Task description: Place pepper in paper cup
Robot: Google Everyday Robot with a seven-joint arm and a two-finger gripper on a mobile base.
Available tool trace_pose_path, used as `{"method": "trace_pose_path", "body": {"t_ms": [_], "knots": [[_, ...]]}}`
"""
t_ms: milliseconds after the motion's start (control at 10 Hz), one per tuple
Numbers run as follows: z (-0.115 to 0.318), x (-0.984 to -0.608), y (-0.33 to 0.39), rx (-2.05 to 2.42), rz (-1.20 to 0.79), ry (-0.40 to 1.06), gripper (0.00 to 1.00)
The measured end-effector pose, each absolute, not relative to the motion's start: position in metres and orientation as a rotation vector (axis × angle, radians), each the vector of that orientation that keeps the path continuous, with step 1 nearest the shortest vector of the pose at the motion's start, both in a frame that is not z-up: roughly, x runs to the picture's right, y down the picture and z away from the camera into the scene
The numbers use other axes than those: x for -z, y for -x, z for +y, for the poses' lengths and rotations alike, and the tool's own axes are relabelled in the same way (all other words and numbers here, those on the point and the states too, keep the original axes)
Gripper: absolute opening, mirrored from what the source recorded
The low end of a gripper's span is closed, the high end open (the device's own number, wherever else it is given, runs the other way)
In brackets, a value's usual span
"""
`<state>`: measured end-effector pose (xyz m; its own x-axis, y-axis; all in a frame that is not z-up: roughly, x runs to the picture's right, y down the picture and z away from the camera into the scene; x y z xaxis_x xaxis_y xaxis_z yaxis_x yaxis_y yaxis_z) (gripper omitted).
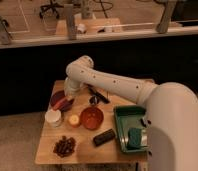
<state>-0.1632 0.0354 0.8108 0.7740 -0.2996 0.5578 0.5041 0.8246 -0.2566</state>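
Observation:
My gripper (67,98) hangs at the end of the white arm, low over the dark purple bowl (56,101) at the table's left. A slim orange-red pepper (63,104) shows right at the gripper's tip, over the bowl; I cannot tell whether it is held or lying there. The short white paper cup (53,117) stands upright just in front of the purple bowl, below and left of the gripper.
A small yellow-orange fruit (73,120) sits right of the cup, then an orange-red bowl (91,118). A dark bar (103,137), a cluster of dark grapes (65,146), a green tray (123,131) and dark utensils (98,95) share the wooden table (87,152).

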Motion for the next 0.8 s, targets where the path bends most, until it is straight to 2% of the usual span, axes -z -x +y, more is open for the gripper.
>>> {"method": "trace_pose_path", "body": {"t_ms": [400, 800], "knots": [[0.016, -0.782, 0.189, 0.559, -0.562, 0.328, 0.00], [0.017, -0.781, 0.202, 0.646, -0.590, 0.264, 0.00]]}}
